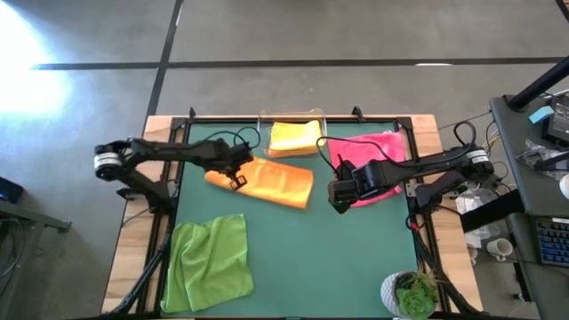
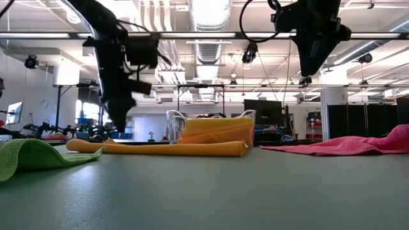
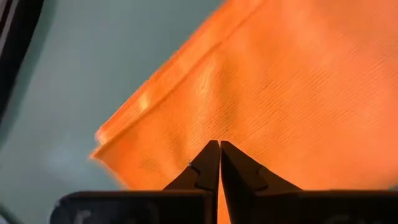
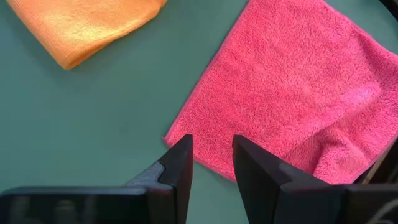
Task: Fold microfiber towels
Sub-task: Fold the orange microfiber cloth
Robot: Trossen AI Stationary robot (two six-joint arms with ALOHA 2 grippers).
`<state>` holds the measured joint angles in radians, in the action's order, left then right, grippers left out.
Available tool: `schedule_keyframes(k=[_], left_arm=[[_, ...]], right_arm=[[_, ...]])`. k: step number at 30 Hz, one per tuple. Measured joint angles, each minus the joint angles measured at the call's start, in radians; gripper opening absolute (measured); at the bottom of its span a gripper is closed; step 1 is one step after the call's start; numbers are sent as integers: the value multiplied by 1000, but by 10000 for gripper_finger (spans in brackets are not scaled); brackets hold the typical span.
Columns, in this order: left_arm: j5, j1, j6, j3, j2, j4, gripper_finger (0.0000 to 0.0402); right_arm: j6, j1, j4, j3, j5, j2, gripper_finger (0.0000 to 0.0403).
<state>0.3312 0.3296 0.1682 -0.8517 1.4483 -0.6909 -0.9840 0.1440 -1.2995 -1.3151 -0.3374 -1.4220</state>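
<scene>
Folded towels (image 1: 294, 137) fill the clear bin (image 1: 263, 119); left gripper (image 1: 236, 180) clenched empty, right gripper (image 1: 340, 203) released.

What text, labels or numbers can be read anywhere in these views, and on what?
None can be read.
Orange towel, pink towel, green towel, folded yellow towel: no tag or print shows.
Left gripper, right gripper: no markings show.
Desk items right of the table and room screens: too small to read.
</scene>
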Motion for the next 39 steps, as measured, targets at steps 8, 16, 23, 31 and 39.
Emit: schedule_keyframes(k=[8, 16, 23, 31, 39], left_arm=[[-227, -115, 167, -4, -90, 409, 0], [-199, -259, 184, -6, -28, 872, 0], [-134, -297, 185, -16, 141, 917, 0], [-135, -314, 242, -110, 324, 919, 0], [-136, -317, 241, -188, 429, 887, 0]], right_arm=[[81, 0, 1, 0, 0, 0, 105], [220, -27, 2, 0, 0, 6, 105], [294, -40, 4, -1, 4, 14, 105], [323, -47, 8, -1, 4, 14, 105], [342, -47, 31, -1, -3, 14, 105]])
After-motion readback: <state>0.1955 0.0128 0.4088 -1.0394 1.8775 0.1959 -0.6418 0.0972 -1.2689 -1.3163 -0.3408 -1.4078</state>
